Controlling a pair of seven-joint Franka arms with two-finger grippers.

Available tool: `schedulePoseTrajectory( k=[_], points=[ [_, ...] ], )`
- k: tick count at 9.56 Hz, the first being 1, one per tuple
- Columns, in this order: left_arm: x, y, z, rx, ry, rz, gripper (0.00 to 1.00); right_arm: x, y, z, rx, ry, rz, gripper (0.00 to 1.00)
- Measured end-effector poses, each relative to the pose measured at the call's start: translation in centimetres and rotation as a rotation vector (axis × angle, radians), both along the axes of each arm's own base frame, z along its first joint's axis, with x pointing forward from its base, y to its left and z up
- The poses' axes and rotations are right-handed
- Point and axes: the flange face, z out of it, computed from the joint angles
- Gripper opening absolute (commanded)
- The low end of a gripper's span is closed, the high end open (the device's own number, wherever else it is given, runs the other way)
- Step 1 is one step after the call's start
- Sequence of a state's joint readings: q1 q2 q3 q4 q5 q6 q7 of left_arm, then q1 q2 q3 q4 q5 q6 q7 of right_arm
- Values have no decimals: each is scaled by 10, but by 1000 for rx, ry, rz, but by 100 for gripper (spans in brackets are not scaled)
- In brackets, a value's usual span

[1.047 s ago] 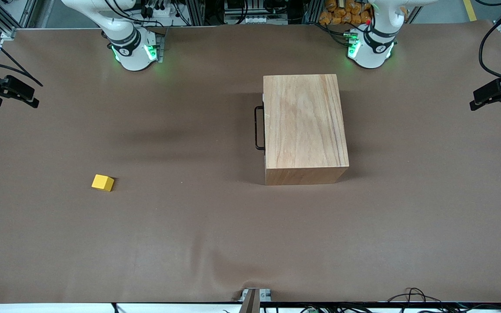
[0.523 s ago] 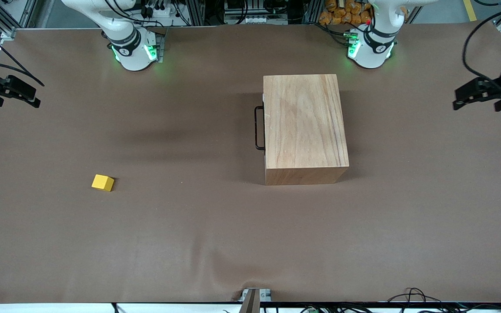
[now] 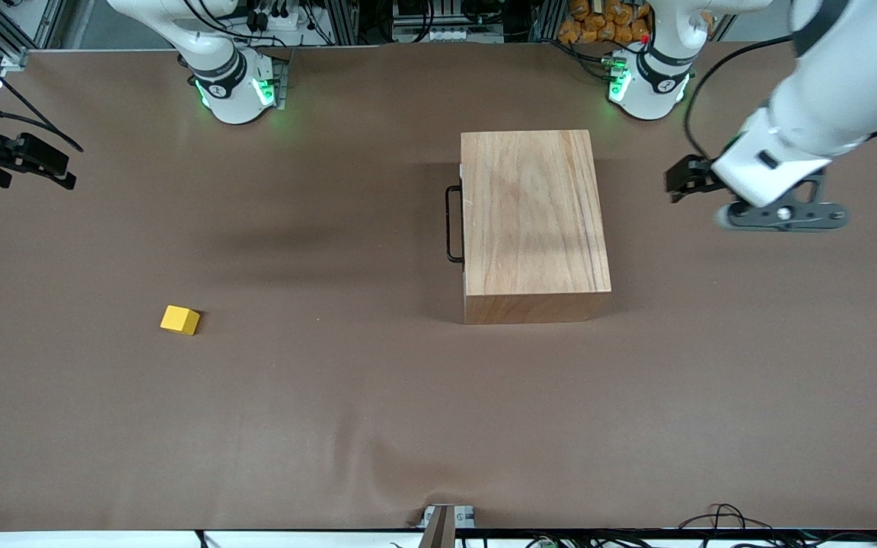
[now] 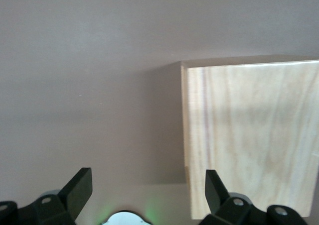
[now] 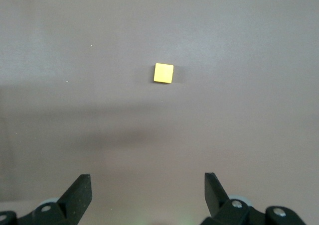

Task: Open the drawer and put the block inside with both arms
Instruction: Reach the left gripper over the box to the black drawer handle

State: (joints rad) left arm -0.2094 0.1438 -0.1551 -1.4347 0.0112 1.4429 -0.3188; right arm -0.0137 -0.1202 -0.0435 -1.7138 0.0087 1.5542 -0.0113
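The wooden box [image 3: 534, 221] stands mid-table with the drawer shut. Only the drawer's black U-shaped handle [image 3: 453, 224] shows, on the side facing the right arm's end. The yellow block [image 3: 180, 320] lies on the brown mat toward the right arm's end, nearer the front camera than the box. It also shows in the right wrist view [image 5: 163, 73]. My left gripper [image 3: 684, 180] is open and empty above the mat beside the box, toward the left arm's end. Its wrist view [image 4: 148, 185] shows the box top [image 4: 254, 135]. My right gripper [image 3: 46, 166] [image 5: 148, 185] is open and empty, high at the table's end.
The brown mat [image 3: 347, 396] covers the whole table, with a wrinkle near the front edge. The green-lit arm bases [image 3: 237, 87] [image 3: 648, 84] stand along the edge farthest from the front camera. Cables lie at the front edge [image 3: 728, 517].
The left arm has swung in from the table's end toward the box, bringing its gripper close beside it. The right gripper has barely shifted. Box and block have not moved.
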Motion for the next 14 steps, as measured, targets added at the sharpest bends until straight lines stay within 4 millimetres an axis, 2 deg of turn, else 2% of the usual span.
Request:
schedulePoseTrajectory(
  k=[2,5,7,8,11,12,14],
  points=[
    [-5,-56,-17,15,11,39,100,1,-2,-2,0,4,-3,100],
    [-26,-150,-51,36,19,63,100,3,-2,-6,0,10,-3,100],
    [-32,-190,-70,24,-6,97,100,4,-2,-8,0,13,-2,100],
    [-39,-212,-82,32,-12,108,100,4,-2,-8,0,14,-3,100],
    [-81,-297,-132,64,-60,119,100,4,-2,-8,0,15,-4,100],
    [-93,-315,-147,73,-60,117,100,5,-3,-8,0,16,-4,100],
    [-102,-336,-167,71,-78,136,100,6,-3,-11,-1,20,-4,100]
  ],
)
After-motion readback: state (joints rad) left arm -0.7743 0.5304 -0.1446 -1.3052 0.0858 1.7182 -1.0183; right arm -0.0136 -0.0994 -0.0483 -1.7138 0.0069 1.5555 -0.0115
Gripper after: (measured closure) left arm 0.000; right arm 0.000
